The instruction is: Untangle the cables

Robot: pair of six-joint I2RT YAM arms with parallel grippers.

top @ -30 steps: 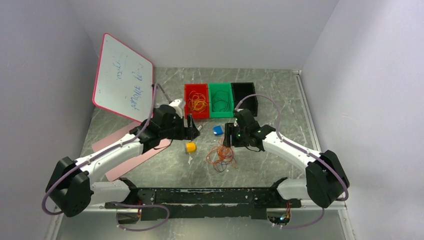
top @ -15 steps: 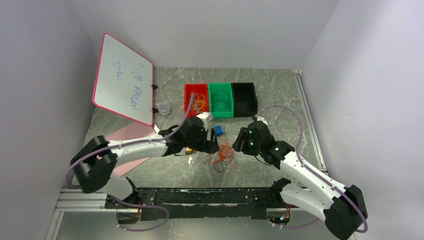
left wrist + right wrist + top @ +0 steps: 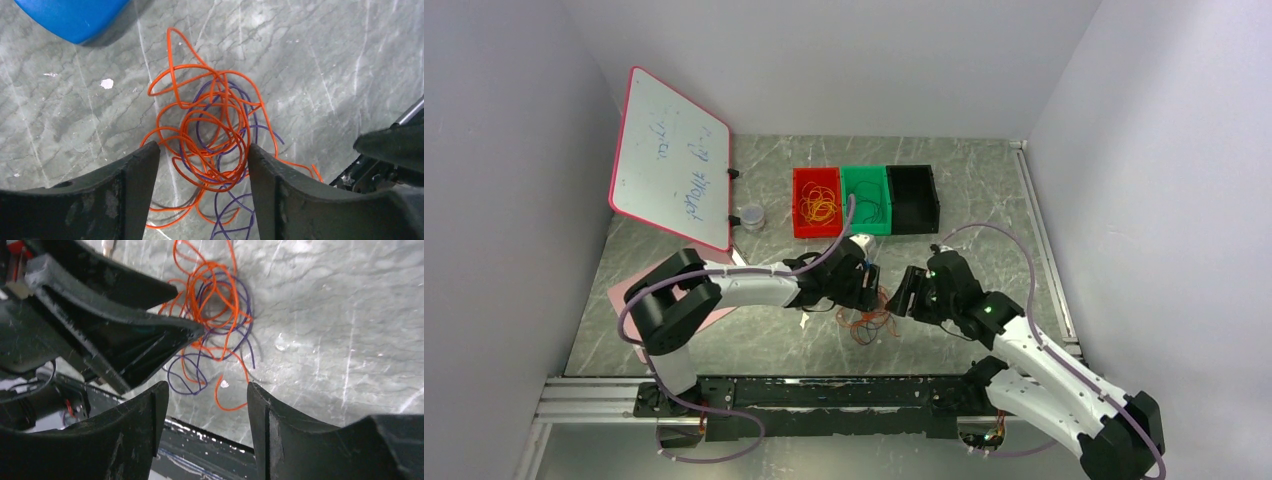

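The tangled thin orange and purple wire cables (image 3: pixel 210 130) are not yet separated, with the left gripper (image 3: pixel 202 150) and right gripper (image 3: pixel 207 387) both held spread and empty.

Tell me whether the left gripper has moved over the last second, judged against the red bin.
Yes. The left gripper has moved right and toward the near edge, away from the red bin, over the cables.

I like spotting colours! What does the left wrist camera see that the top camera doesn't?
Only the left wrist: the cables are orange and purple strands wound together. Only the top: the red bin, green bin, black bin and whiteboard. Both: the cables lying on the table beneath the open left gripper.
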